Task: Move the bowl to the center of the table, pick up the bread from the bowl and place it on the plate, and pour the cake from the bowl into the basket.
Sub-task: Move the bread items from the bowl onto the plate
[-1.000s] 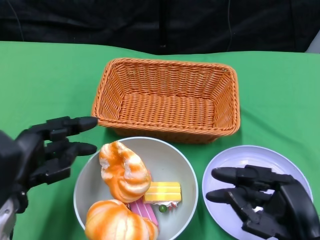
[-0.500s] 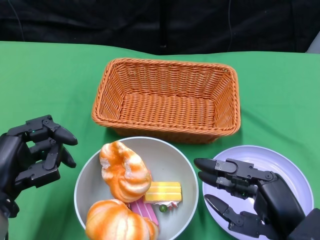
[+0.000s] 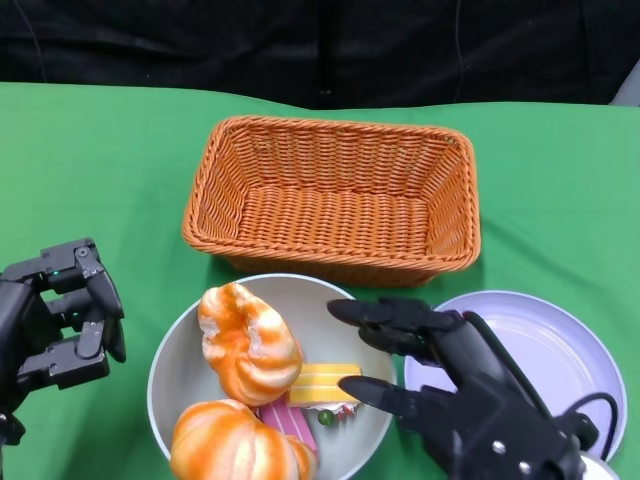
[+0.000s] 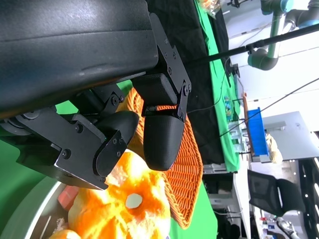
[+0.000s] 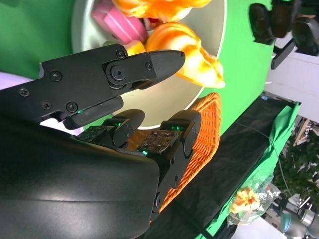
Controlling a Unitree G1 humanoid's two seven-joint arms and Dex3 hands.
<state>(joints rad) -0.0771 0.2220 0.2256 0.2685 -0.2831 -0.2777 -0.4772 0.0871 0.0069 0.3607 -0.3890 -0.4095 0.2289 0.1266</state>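
A grey bowl (image 3: 345, 312) sits near the table's front, just in front of the wicker basket (image 3: 330, 200). It holds two orange-glazed breads (image 3: 248, 340) (image 3: 235, 445), a yellow cake slice (image 3: 325, 383) and a pink cake piece (image 3: 292, 420). My right hand (image 3: 450, 390) reaches over the bowl's right rim with fingers spread, holding nothing; its fingertips are close to the yellow cake. My left hand (image 3: 55, 325) hangs left of the bowl, fingers curled in and empty. The right wrist view shows the bread (image 5: 184, 50), pink cake (image 5: 117, 22) and basket (image 5: 202, 139).
A pale lilac plate (image 3: 545, 335) lies right of the bowl, partly under my right forearm. The basket is empty and nearly touches the bowl's far rim. Green cloth covers the table; a dark backdrop runs along its far edge.
My right hand has moved left, from over the plate to over the bowl's right rim. My left hand has drawn back to the left and curled its fingers in.
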